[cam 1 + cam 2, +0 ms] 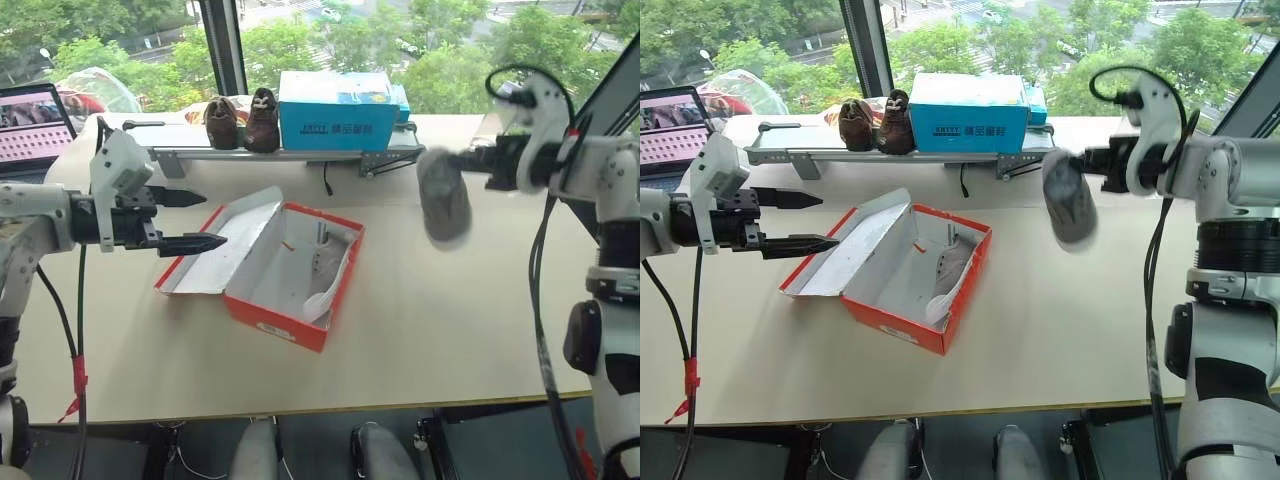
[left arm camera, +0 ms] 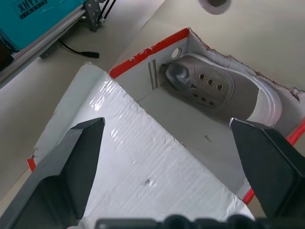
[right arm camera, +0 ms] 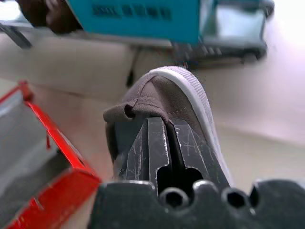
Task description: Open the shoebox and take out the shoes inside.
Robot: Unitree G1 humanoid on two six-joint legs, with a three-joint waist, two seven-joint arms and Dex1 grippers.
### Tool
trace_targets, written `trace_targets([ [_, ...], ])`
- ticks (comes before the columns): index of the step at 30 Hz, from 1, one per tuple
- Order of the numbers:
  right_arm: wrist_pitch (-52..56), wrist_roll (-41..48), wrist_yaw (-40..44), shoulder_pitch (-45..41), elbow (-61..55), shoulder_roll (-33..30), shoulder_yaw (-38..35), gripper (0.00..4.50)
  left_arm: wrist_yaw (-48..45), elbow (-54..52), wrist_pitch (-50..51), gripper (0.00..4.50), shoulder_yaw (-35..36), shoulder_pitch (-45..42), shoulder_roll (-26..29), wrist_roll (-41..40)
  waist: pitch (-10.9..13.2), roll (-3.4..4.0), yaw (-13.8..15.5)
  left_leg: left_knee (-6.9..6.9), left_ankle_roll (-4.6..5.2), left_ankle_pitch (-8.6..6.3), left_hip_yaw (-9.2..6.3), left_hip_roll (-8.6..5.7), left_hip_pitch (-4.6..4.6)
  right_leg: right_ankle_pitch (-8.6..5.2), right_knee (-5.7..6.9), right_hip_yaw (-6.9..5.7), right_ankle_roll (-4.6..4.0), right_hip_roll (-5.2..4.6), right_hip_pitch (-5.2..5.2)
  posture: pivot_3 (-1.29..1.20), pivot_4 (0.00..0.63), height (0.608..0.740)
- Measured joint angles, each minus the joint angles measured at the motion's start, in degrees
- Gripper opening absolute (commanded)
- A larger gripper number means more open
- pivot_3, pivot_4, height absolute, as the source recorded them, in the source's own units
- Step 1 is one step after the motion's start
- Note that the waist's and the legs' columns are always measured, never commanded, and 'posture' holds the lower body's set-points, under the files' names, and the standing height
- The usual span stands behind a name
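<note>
While the left gripper (image 1: 190,220) gapes over the table (image 1: 450,330), right gripper (image 3: 164,138) jaws clamp a grey shoe (image 1: 443,195).

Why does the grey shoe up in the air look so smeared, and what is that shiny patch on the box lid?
In the left eye view the shoe in the right pincer is streaked by motion blur; the shoebox stays sharp. In the right wrist view the background is soft. In the left wrist view daylight glares off the white inside of the lid.
</note>
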Motion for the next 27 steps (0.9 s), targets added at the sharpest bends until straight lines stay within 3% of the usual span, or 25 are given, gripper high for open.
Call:
trace_targets([
  [3,-0.5,-1.0,3.1,4.2,-0.2,-4.2,2.9,0.06,-0.9,1.3,-0.4,4.50,-0.6,-0.4,-0.5,0.9,0.0,0.00,-0.2,0.03,0.01,-0.01,0.01,-0.01,0.01,0.00,-0.01,0.03,0.02,0.00,0.00,0.00,0.150,0.740],
  [8,-7.1,-4.5,5.1,5.3,8.7,-3.3,5.7,0.06,-1.3,1.3,-0.9,4.50,-0.7,-0.4,-0.8,1.8,0.0,0.00,-0.6,0.07,0.01,-0.01,0.01,-0.01,0.03,0.04,-0.01,0.05,0.08,0.01,0.02,0.00,0.150,0.740],
  [11,-14.4,-7.9,4.4,4.3,19.8,0.3,6.1,0.90,-1.2,1.0,-0.9,4.50,-0.4,-0.2,-0.8,1.9,0.0,-0.01,-0.4,0.09,0.02,-0.01,0.01,-0.03,0.02,0.04,-0.04,0.06,0.11,0.01,0.06,0.00,0.150,0.740],
  [15,-20.9,-9.3,-2.3,-1.1,35.0,5.6,1.7,2.34,-0.9,-0.6,0.1,4.50,0.1,0.7,-0.4,1.8,0.1,0.11,-0.6,0.08,0.03,0.01,0.00,-0.05,0.02,0.07,-0.03,0.08,0.16,0.01,0.06,0.00,0.150,0.740],
  [18,-22.7,-10.5,-3.3,-5.3,37.8,5.5,0.8,3.33,-0.9,-0.9,0.5,4.50,0.9,1.5,0.2,1.7,0.2,0.16,-0.6,0.05,0.03,0.01,0.00,-0.05,0.01,0.07,-0.03,0.08,0.16,0.01,0.03,0.00,0.150,0.740],
  [21,-22.5,-12.8,0.3,-8.5,33.8,4.7,3.7,4.44,-1.0,-1.2,0.9,4.50,1.8,2.0,0.4,1.6,0.2,0.19,-0.5,0.05,0.03,0.00,0.01,-0.04,0.02,0.07,-0.02,0.09,0.16,0.01,0.02,0.00,0.150,0.740],
  [23,-22.2,-13.7,4.9,-8.8,27.8,3.7,6.2,4.49,-1.2,-1.5,1.1,4.50,2.0,2.2,0.5,1.4,0.2,0.19,-0.5,0.05,0.02,0.00,0.00,-0.04,0.01,0.06,-0.02,0.08,0.15,0.01,0.01,0.00,0.150,0.740],
  [27,-22.2,-11.1,20.7,-5.6,3.5,1.3,13.7,4.49,-2.3,-3.2,2.4,4.50,2.5,2.6,0.6,-0.7,0.2,0.21,-0.5,0.03,0.02,0.00,0.00,-0.01,0.00,0.03,0.03,0.08,0.12,0.03,-0.04,0.00,0.150,0.740],
])
